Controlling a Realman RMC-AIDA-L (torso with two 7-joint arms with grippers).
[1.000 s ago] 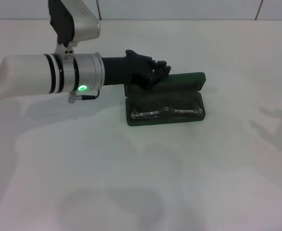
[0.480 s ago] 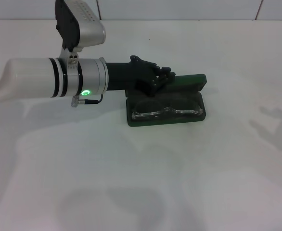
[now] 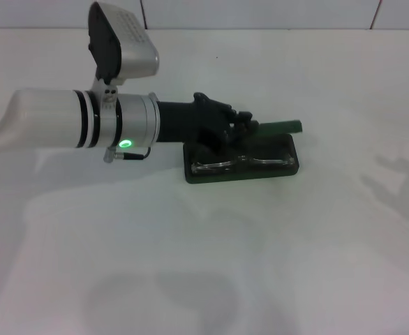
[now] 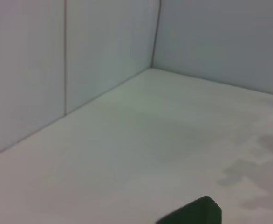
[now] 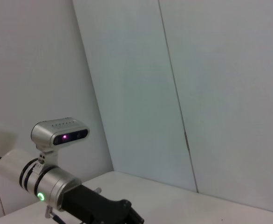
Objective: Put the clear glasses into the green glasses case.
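One arm is at work in the head view: our left gripper (image 3: 245, 125) reaches in from the left over the back of the green case (image 3: 241, 169), which sits on the white table (image 3: 204, 251). The lid (image 3: 278, 126) is tilted partly down over the tray, with the gripper's dark fingers (image 3: 241, 118) on its left part. We cannot tell whether the jaws pinch the lid or only press on it. The clear glasses (image 3: 241, 162) lie inside the tray, lenses faint against the dark lining.

Left wrist view: only a corner of the lid (image 4: 194, 213), table and walls.

Right wrist view: left arm's wrist and its gripper (image 5: 127, 212), far off. The right gripper does not show anywhere.
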